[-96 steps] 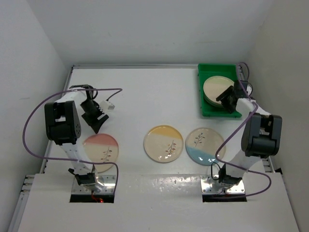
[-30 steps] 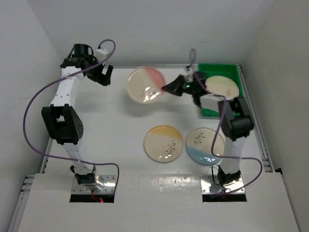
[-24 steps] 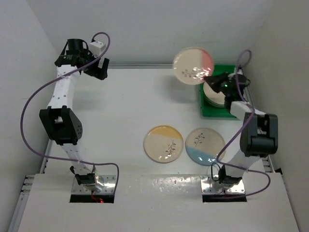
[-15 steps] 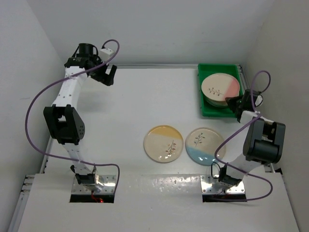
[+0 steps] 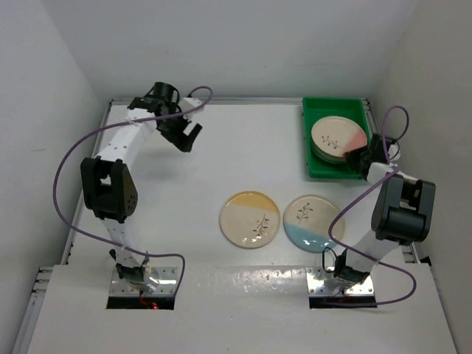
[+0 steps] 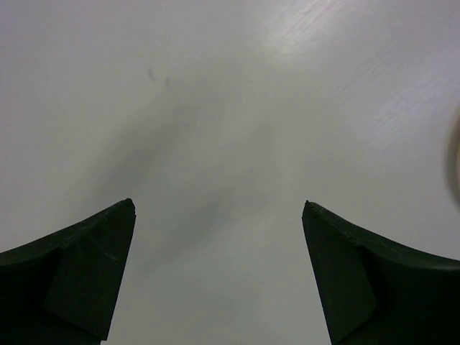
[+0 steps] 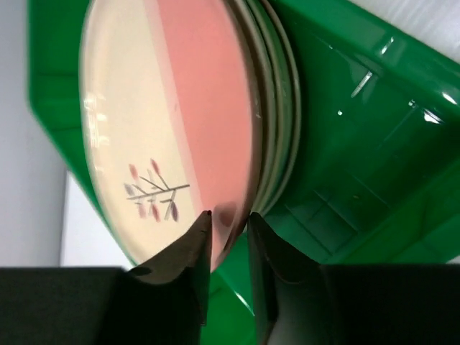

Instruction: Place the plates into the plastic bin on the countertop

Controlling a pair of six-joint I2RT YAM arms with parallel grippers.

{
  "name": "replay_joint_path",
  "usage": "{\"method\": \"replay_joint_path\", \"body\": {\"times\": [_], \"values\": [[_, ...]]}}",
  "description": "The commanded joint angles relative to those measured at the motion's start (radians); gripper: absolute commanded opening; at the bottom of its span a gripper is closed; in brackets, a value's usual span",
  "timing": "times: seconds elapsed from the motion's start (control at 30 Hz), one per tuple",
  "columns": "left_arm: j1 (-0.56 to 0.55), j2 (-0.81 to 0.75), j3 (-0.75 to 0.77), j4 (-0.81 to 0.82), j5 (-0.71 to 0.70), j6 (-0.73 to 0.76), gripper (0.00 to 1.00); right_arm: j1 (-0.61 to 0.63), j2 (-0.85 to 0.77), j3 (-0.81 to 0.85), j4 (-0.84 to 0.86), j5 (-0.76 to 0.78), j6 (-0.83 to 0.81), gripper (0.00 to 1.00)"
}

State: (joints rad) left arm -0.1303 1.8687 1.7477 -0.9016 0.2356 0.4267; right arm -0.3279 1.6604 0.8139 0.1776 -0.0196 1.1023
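**Ana:** Top view first. Where is the plastic bin point(image 5: 317, 109)?

**Ben:** At 1 o'clock on the countertop point(image 5: 221, 158), against the far right corner. The pink plate point(image 5: 338, 136) lies uppermost in it, pink segment to the right.

**Ana:** And the right gripper point(image 5: 359, 157)?

**Ben:** At the pink plate's rim, about 4 o'clock on it, inside the bin. From here I cannot tell how wide it stands.

**Ana:** The rest?

**Ben:** The yellow plate point(image 5: 250, 219) and the blue plate point(image 5: 313, 223) lie flat side by side at 6 o'clock, close but apart. The left gripper point(image 5: 186, 136) hangs at 11 o'clock, well apart from every plate.

**Ana:** Left wrist view?

**Ben:** The left gripper point(image 6: 218, 208) is spread wide, its dark fingers point(image 6: 93, 266) at 8 and 4 o'clock with only bare countertop point(image 6: 215, 108) between them. It has hold of nothing.

**Ana:** Right wrist view?

**Ben:** The pink plate point(image 7: 180, 108) tops a stack of plates point(image 7: 284, 93) in the green plastic bin point(image 7: 345, 144). The right gripper point(image 7: 228, 219) sits at 6 o'clock, its fingers point(image 7: 194, 266) a narrow gap apart, one on either side of the pink rim.

**Ana:** Pinching it?

**Ben:** I cannot tell whether they press the rim or merely flank it.
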Motion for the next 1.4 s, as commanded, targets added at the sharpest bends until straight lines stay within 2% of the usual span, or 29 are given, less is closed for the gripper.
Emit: {"method": "replay_joint_path", "body": {"times": [0.0,0.03,0.13,0.23,0.3,0.4,0.43,0.47,0.53,0.57,0.63,0.77,0.83,0.93,1.0,1.07,1.13,1.2,1.23,1.27,1.33,1.37], "values": [[-0.084,-0.005,-0.007,-0.019,0.010,0.038,1.00,0.024,0.015,0.103,-0.119,0.013,-0.085,0.31],[-0.100,0.006,-0.007,-0.019,0.010,0.047,1.00,0.026,0.019,0.116,-0.138,0.017,-0.099,0.41],[-0.161,0.030,-0.007,-0.028,0.056,0.047,1.00,0.052,0.024,0.183,-0.269,0.085,-0.180,0.56],[-0.218,0.058,0.004,-0.028,0.164,0.023,1.00,0.079,0.016,0.250,-0.381,0.170,-0.260,0.61],[-0.252,0.095,-0.008,-0.016,0.221,0.012,1.00,0.113,0.004,0.263,-0.449,0.220,-0.283,0.62],[-0.324,0.150,-0.030,-0.006,0.294,-0.016,0.94,0.182,-0.057,0.248,-0.481,0.299,-0.349,0.64],[-0.363,0.202,-0.030,-0.006,0.294,-0.052,0.91,0.216,-0.094,0.214,-0.480,0.334,-0.370,0.64],[-0.383,0.228,-0.030,-0.006,0.278,-0.065,0.83,0.252,-0.129,0.200,-0.468,0.360,-0.384,0.66],[-0.413,0.265,-0.030,-0.016,0.278,-0.074,0.76,0.299,-0.193,0.154,-0.460,0.398,-0.407,0.67],[-0.436,0.276,-0.030,-0.016,0.268,-0.084,0.73,0.312,-0.233,0.124,-0.451,0.420,-0.418,0.68],[-0.462,0.285,-0.039,-0.005,0.240,-0.110,0.71,0.363,-0.296,0.056,-0.445,0.432,-0.411,0.70],[-0.485,0.306,-0.059,0.018,0.116,-0.154,0.65,0.406,-0.392,0.004,-0.457,0.432,-0.392,0.70],[-0.494,0.317,-0.083,0.038,0.050,-0.167,0.58,0.421,-0.441,-0.025,-0.458,0.425,-0.389,0.70],[-0.494,0.328,-0.109,0.052,0.036,-0.190,0.45,0.470,-0.491,-0.061,-0.438,0.399,-0.420,0.70],[-0.505,0.339,-0.132,0.052,0.036,-0.190,0.37,0.490,-0.496,-0.079,-0.431,0.353,-0.471,0.70],[-0.505,0.339,-0.152,0.052,0.047,-0.190,0.15,0.513,-0.507,-0.099,-0.390,0.248,-0.505,0.75],[-0.505,0.330,-0.152,0.052,0.076,-0.181,0.00,0.510,-0.505,-0.143,-0.339,0.079,-0.577,0.82],[-0.482,0.304,-0.133,0.040,0.116,-0.154,0.00,0.504,-0.484,-0.154,-0.316,-0.179,-0.643,0.84],[-0.473,0.294,-0.122,0.040,0.155,-0.154,0.00,0.510,-0.461,-0.153,-0.310,-0.228,-0.660,0.85],[-0.473,0.282,-0.088,0.011,0.171,-0.135,0.00,0.521,-0.447,-0.151,-0.303,-0.369,-0.686,0.85],[-0.447,0.232,-0.056,-0.011,0.171,-0.099,0.00,0.542,-0.383,-0.131,-0.296,-0.436,-0.734,0.85],[-0.447,0.210,-0.030,-0.023,0.171,-0.085,0.00,0.552,-0.343,-0.113,-0.288,-0.529,-0.742,0.85]]}}
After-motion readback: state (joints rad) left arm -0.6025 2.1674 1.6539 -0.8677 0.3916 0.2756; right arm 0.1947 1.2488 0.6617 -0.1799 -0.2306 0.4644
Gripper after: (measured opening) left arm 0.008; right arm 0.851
